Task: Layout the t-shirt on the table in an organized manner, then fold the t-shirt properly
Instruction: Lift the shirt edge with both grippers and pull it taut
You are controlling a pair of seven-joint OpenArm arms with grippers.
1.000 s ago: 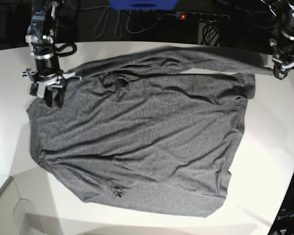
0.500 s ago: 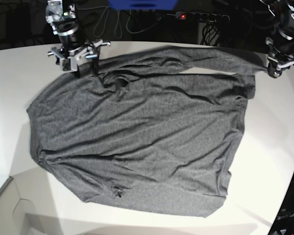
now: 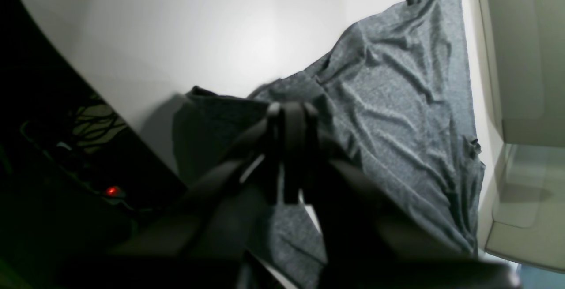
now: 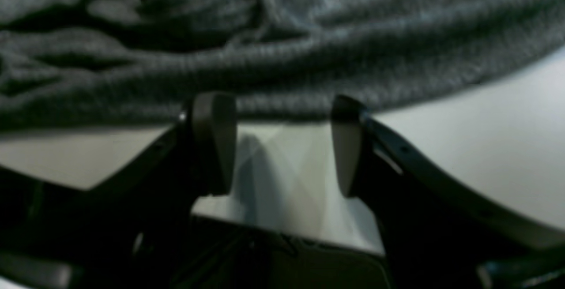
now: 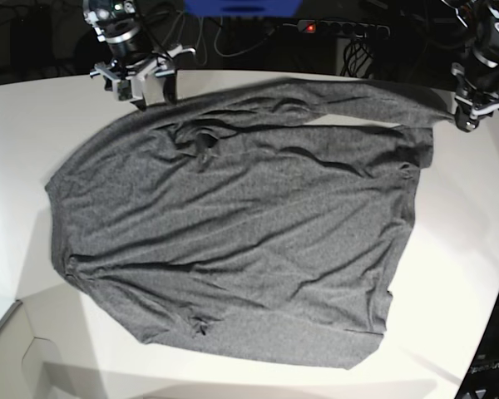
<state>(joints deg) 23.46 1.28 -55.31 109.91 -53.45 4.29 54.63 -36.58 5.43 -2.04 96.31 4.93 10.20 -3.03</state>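
The dark grey long-sleeved t-shirt [image 5: 233, 233] lies spread on the white table [image 5: 466, 249], wrinkled, with one sleeve stretched along the far edge to the right. My left gripper [image 5: 466, 123] is shut on that sleeve's end. In the left wrist view its closed fingers [image 3: 291, 121] pinch the dark fabric, and the shirt [image 3: 397, 103] trails away beyond. My right gripper [image 5: 143, 90] is open and empty at the far left edge, just off the shirt's shoulder. In the right wrist view its fingers [image 4: 212, 143] stand apart over bare table, with the shirt's edge [image 4: 282, 73] just beyond the tips.
A power strip with a red light [image 5: 310, 27], cables and a blue object [image 5: 241, 7] lie in the dark behind the curved far edge. A beige ledge [image 5: 8, 357] adjoins the front left corner. The table's edge cuts in at the right.
My right gripper has moved from the shirt's left shoulder to the right and toward the far edge, and it is open. The left gripper has held the sleeve end almost still.
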